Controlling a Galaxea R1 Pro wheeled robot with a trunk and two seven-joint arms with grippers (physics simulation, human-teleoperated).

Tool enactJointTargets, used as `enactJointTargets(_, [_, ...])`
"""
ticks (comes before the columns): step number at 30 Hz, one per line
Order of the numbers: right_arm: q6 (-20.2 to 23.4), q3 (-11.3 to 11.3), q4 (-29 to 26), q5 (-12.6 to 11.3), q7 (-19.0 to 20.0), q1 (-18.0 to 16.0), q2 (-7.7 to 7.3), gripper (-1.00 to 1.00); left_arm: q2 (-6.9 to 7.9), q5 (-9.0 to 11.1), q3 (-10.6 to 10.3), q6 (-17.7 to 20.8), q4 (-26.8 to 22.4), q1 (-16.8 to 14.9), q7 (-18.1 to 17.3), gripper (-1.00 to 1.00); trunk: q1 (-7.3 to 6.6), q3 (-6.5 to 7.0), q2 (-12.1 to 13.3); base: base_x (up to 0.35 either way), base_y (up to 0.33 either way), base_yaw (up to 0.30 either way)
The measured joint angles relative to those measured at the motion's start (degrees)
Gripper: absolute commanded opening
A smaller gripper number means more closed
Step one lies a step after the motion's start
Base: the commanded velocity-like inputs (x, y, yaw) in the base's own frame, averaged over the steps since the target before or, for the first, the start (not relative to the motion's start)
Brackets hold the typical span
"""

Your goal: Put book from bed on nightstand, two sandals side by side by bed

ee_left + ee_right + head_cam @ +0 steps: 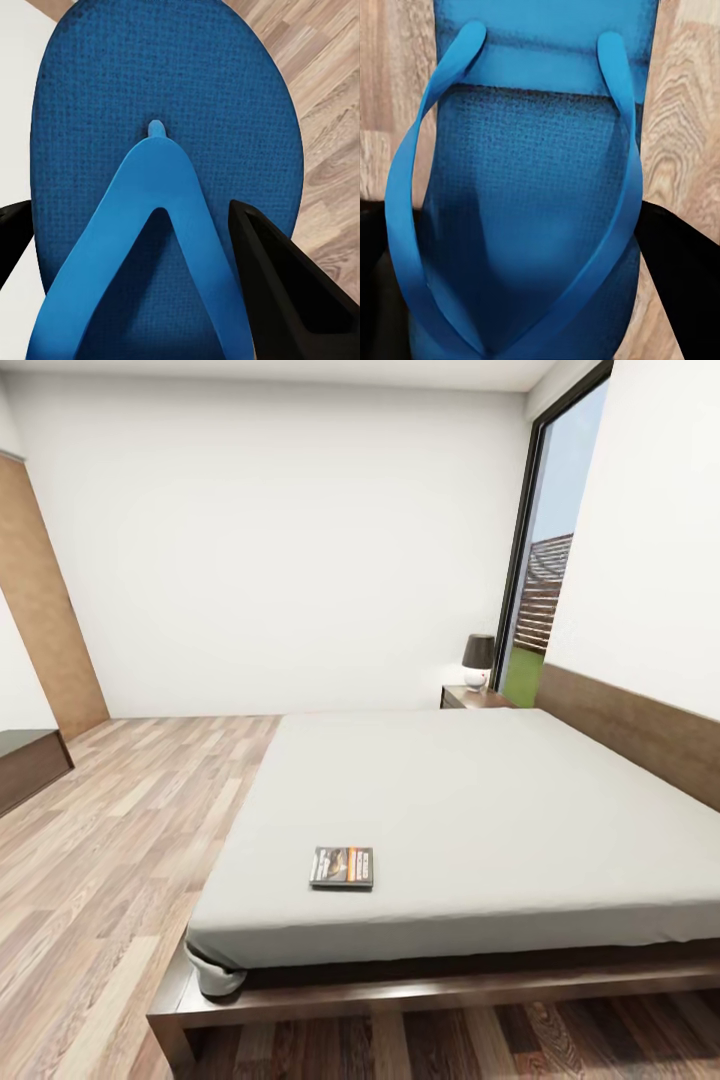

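Observation:
The book (342, 867), dark with an orange band, lies flat near the foot corner of the bed (480, 800), on its light-grey mattress. A dark wood nightstand (474, 698) stands at the far side of the bed by the headboard (640, 730). One bright blue sandal (150, 97) sits between the black fingers (285, 300) of my left gripper (150, 277), which is shut on it, strap side facing the camera. The other blue sandal (540, 187) is clamped the same way in my right gripper (532, 277). Wood-plank floor shows behind both.
A dark lamp (478, 660) stands on the nightstand beside the tall dark-framed window (545, 560). A low dark bench (25, 760) and a tall wood panel (45, 610) are at the left wall. Open plank floor (130, 830) runs along the bed's left side and its foot.

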Motion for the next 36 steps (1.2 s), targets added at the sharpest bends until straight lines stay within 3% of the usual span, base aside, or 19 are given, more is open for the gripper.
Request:
enactJointTargets(23, [-0.1,-0.1,-2.3,-0.3,0.7,-0.1,0.01,-1.0,0.0,0.0,0.0,0.0,0.0,0.0,0.0,-1.0,5.05,-4.15,-9.2,0.0,0.0,0.0])
enactJointTargets(36, [0.2,0.0,-2.5,0.1,0.7,-1.9,-0.04,-1.0,0.0,0.0,0.0,0.1,0.0,0.0,0.0,-1.0,7.91,-6.49,-14.4,0.0,0.0,0.0])
